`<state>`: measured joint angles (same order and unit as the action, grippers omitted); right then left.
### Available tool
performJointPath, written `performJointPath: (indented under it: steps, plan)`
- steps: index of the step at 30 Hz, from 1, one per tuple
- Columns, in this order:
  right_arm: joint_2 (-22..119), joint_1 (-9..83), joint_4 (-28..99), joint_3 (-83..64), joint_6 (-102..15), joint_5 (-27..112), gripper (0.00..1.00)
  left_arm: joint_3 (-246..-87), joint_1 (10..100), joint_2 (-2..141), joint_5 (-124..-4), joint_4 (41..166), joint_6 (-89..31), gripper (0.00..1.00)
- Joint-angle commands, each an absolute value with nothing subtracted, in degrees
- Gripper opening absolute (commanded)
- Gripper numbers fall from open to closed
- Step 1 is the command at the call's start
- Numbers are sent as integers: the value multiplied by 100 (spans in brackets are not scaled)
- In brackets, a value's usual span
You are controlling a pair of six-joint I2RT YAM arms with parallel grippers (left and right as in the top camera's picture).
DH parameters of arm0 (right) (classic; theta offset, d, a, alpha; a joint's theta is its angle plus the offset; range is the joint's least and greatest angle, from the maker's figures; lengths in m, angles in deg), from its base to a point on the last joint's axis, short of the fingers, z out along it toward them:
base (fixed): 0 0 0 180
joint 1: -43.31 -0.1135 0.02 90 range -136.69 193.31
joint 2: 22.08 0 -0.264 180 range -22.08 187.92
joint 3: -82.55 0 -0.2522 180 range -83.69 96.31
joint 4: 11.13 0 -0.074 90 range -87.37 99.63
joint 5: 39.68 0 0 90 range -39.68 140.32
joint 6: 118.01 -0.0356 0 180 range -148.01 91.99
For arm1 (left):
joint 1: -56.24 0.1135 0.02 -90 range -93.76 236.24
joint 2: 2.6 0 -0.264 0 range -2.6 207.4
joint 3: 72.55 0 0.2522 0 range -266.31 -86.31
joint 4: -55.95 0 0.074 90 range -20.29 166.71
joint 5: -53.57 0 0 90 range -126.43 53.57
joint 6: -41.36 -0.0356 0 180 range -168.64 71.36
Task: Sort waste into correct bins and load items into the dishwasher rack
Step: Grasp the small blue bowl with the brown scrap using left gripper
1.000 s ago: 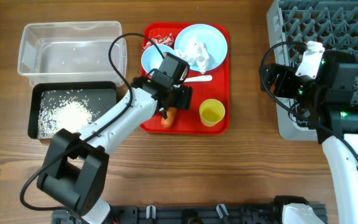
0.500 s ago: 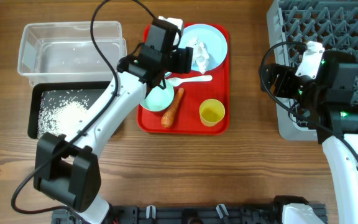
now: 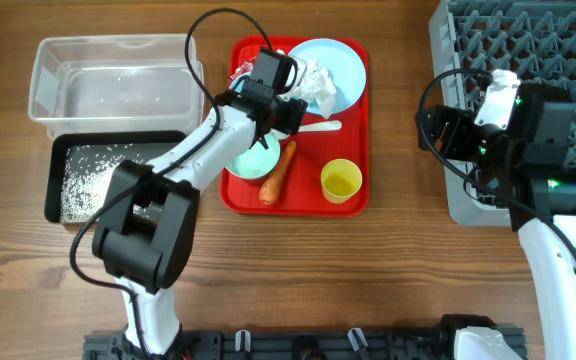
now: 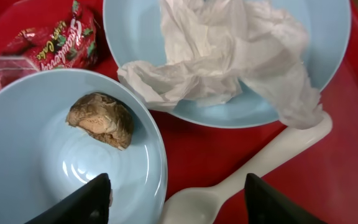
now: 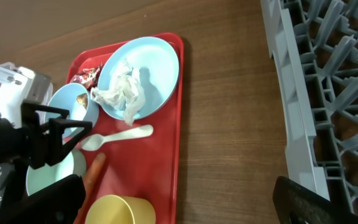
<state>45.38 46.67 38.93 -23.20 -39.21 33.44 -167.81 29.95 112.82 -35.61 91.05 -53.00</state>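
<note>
My left gripper (image 3: 276, 115) (image 4: 179, 208) is open and empty, low over the red tray (image 3: 353, 120). Its fingers straddle the rim of a pale blue bowl (image 4: 55, 168) holding the small brown lump (image 4: 99, 118) and the scoop of the white spoon (image 4: 253, 168). The red candy wrapper (image 4: 42, 46) lies behind that bowl. Crumpled tissue (image 4: 229, 56) sits on the pale blue plate (image 3: 340, 60). A second, empty bowl (image 3: 253, 158), the carrot (image 3: 278, 172) and the yellow cup (image 3: 341, 180) sit at the tray's front. My right gripper (image 3: 446, 130) (image 5: 173, 208) is open and empty by the grey rack (image 3: 528, 60).
The clear bin (image 3: 113, 75) stands at the back left. The black bin (image 3: 118, 175) in front of it holds white rice (image 3: 88, 185). Bare wooden table lies between the tray and the rack. The left arm crosses over the black bin's right end.
My left gripper moved from the tray's front to the back, over the bowl with the lump, then dropped slightly. The empty bowl now shows at the tray's front left. The right arm is still.
</note>
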Motion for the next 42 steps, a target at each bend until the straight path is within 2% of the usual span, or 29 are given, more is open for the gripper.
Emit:
performJointPath:
  steps: [1,2,5,7,13,17,23,26,42]
  plan:
    - [4571,4649,3958,-2191,-3844,3425,100,-16798,3035,11539,-3483,9064,-5442,63]
    - [4571,4649,3960,-2191,-3846,3425,100,-16798,3043,11564,-3483,9062,-5442,60]
    - [4571,4649,3956,-2191,-3849,3425,100,-16798,3065,11636,-3485,9046,-5416,41]
    - [4571,4649,3958,-2191,-3849,3425,100,-16798,3065,11684,-3485,9057,-5414,36]
    - [4571,4649,3971,-2191,-3846,3425,100,-16798,3076,11911,-3483,9040,-5414,34]
    - [4571,4649,3967,-2191,-3846,3447,100,-16798,3074,11924,-3483,8963,-5396,23]
    - [4571,4649,3969,-2191,-3846,3449,100,-16798,3074,11898,-3483,8740,-5355,13]
    - [4571,4649,3967,-2191,-3849,3469,100,-16811,3074,11817,-3481,8679,-5127,4]
    - [4571,4649,3969,-2191,-3844,3554,100,-16820,3076,10202,-3483,9464,-4050,4]
